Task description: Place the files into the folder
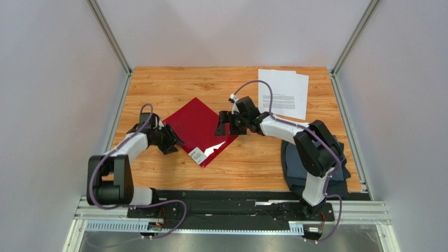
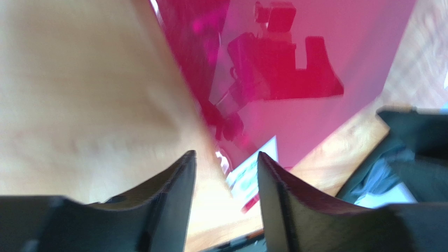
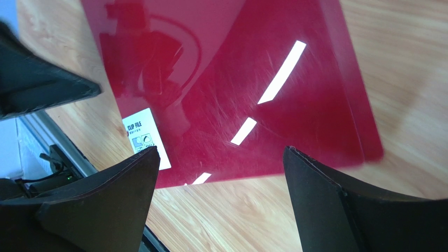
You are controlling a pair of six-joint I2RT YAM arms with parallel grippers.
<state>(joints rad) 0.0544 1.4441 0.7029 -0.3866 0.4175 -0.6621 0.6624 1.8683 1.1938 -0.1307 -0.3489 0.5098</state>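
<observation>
The folder (image 3: 252, 79) lies beneath the released right end effector (image 3: 221, 152). Its edge sits just ahead of the half-released left end effector (image 2: 226, 157).

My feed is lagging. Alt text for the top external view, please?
A red folder lies diagonally on the wooden table, the left gripper at its left edge and the open right gripper at its right corner. Two printed sheets sit at the far right; a dark cloth lies beneath the right arm.
</observation>
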